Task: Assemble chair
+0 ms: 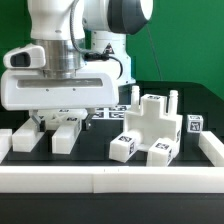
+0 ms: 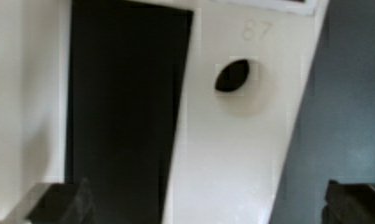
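The claw (image 1: pixel 57 119) hangs wide apart, low over a white block (image 1: pixel 66 136); we should centre it across the block's sides, then lower straight before squeezing.

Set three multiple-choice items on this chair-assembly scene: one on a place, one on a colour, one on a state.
1. In the exterior view, where do the joined chair pieces stand relative to the gripper?
A) toward the view's right
B) toward the view's left
C) directly beneath it

2. What colour is the table?
A) black
B) red
C) yellow

3. How do the gripper's jaws stand?
A) shut on a post
B) shut on nothing
C) wide open

Answers:
1 A: the gripper hangs at the view's left and the joined pieces sit further right.
2 A: its bare surface is black.
3 C: in the wrist view the fingers sit far apart.
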`<state>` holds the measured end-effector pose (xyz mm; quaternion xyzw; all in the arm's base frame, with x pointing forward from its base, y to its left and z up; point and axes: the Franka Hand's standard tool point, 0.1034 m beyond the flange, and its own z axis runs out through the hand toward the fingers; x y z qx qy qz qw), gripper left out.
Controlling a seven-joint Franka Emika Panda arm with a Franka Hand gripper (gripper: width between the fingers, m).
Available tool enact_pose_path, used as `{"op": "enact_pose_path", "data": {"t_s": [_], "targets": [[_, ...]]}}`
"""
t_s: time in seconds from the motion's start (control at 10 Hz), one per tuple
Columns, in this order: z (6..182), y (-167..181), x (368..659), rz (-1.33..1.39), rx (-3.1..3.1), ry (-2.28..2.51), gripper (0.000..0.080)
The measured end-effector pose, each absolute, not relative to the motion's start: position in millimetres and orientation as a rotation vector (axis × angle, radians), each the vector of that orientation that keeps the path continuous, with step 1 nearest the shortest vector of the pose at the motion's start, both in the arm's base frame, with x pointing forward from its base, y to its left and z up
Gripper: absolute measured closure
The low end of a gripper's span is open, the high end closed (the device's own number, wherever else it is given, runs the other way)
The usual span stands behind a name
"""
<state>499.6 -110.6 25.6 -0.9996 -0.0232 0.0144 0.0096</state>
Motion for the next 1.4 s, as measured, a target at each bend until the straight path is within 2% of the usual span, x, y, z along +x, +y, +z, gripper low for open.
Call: {"op": "enact_pose_path", "data": {"t_s": [0.3, 0.9, 1.4], "targets": [[24.2, -111, 498, 0.046, -3.123, -0.065, 0.015], [6.0, -107, 492, 0.085, -3.133, 0.092, 0.015], [3.2, -107, 488, 0.099, -3.13, 0.195, 0.015]]}}
